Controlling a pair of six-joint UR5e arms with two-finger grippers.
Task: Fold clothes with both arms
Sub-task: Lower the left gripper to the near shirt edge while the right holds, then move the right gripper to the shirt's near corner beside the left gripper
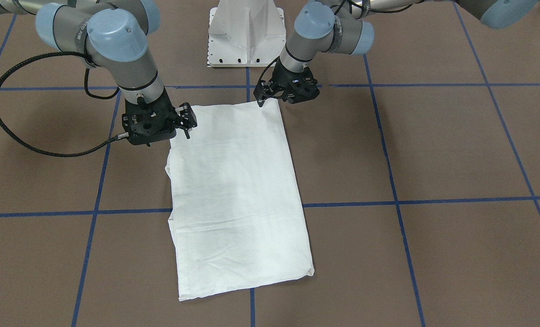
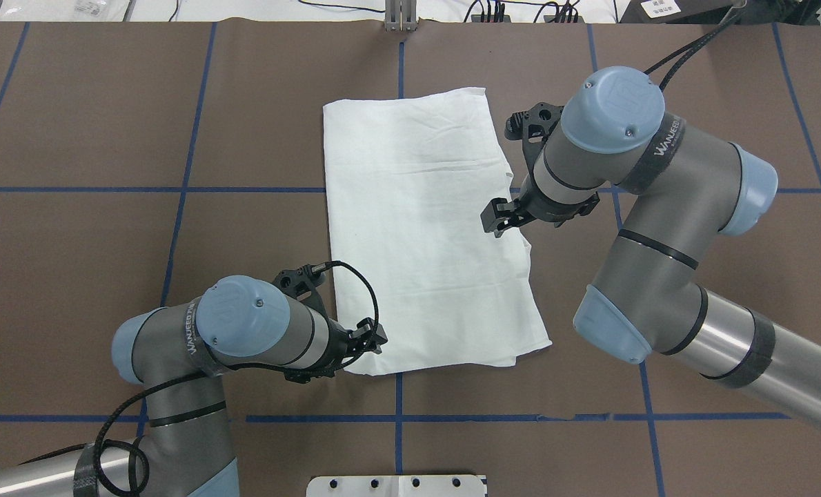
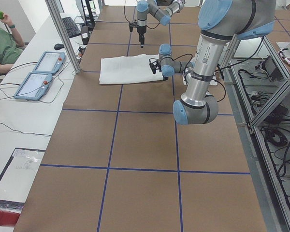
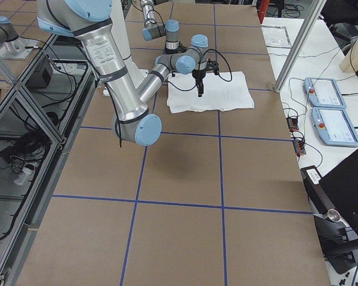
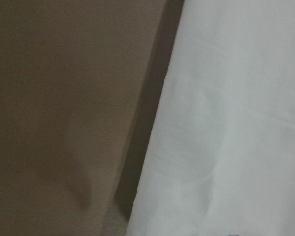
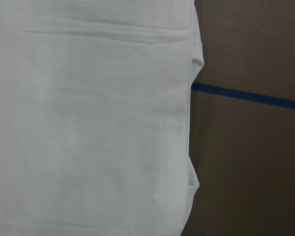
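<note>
Overhead, my left claw (image 2: 371, 338) sits at the cloth's (image 2: 417, 228) seven o'clock corner, right claw (image 2: 497, 217) at three; I cannot tell whether either is apart.

A brown paper-covered bench (image 1: 456, 145) carries a grid of blue tape lines (image 1: 433, 200). A white metal pedestal base (image 1: 245, 34) stands at its robot-side edge. On a white side table (image 3: 19, 116) lie a pale-blue control tablet (image 3: 49, 62) and a second one (image 3: 31, 86), near a person in a green top (image 3: 2, 46).

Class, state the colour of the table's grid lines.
The grid lines are blue; the overhead view shows them best.
</note>
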